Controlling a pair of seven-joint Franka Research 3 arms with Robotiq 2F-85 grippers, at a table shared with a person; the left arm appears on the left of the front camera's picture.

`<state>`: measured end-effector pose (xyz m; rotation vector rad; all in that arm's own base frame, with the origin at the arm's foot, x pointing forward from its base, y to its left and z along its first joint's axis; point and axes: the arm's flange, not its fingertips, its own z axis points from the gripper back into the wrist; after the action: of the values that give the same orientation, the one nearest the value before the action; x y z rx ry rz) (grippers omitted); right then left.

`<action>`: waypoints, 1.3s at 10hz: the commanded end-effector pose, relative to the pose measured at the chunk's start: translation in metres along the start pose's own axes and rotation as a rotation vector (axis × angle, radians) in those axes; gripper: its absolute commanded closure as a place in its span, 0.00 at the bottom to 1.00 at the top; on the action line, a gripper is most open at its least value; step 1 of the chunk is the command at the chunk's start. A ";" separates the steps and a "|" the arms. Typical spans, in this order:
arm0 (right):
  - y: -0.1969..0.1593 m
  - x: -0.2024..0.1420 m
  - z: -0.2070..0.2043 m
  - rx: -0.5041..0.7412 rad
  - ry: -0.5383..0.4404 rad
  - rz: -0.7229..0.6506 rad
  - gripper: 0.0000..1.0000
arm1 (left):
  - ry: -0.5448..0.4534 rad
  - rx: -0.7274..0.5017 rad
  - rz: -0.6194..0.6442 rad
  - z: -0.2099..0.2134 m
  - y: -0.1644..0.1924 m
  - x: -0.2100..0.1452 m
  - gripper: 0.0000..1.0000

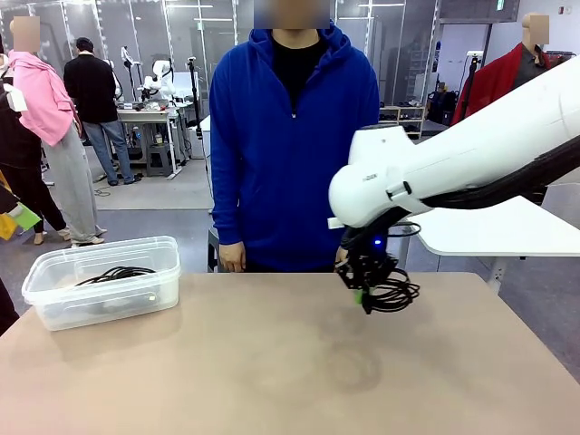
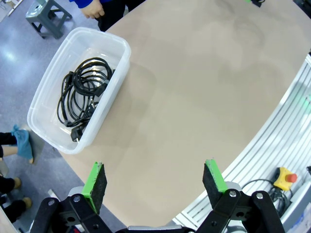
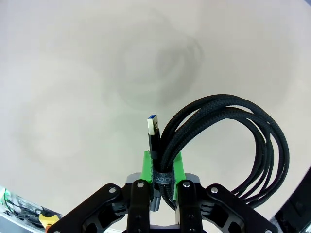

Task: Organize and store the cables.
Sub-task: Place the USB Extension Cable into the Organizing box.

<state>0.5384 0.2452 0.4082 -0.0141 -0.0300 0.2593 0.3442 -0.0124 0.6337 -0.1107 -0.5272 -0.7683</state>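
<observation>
**Last coil lifted, bound for the bin**

The clear plastic bin (image 1: 101, 281), already holding black coiled cables (image 2: 82, 94), sits ahead of the left gripper (image 2: 155, 182), whose jaws stand wide apart and empty. The right gripper (image 3: 162, 171) is clamped on a braided black cable coil (image 3: 228, 141) at its wrap band, so the loops hang free for carrying.

A beige tabletop (image 1: 272, 362) with rounded corners carries a clear plastic bin (image 1: 54, 272) near its far corner, well off to the left of the right hand (image 1: 361, 295). The bin holds coiled black cables (image 2: 82, 94).
</observation>
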 end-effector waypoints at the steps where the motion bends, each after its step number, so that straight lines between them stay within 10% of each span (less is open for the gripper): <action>1: 0.046 0.030 -0.006 -0.018 0.030 0.042 1.00 | 0.006 0.018 0.013 0.000 0.002 0.003 0.00; 7: 0.144 0.058 -0.039 0.037 0.037 0.195 1.00 | 0.006 0.018 0.013 0.000 0.002 0.003 0.00; 13: 0.162 0.035 -0.079 0.146 0.009 0.260 1.00 | 0.006 0.018 0.013 0.000 0.002 0.003 0.00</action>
<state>0.5461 0.4172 0.3312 0.0862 0.0079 0.4920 0.3443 -0.0123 0.6338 -0.1114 -0.5273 -0.7682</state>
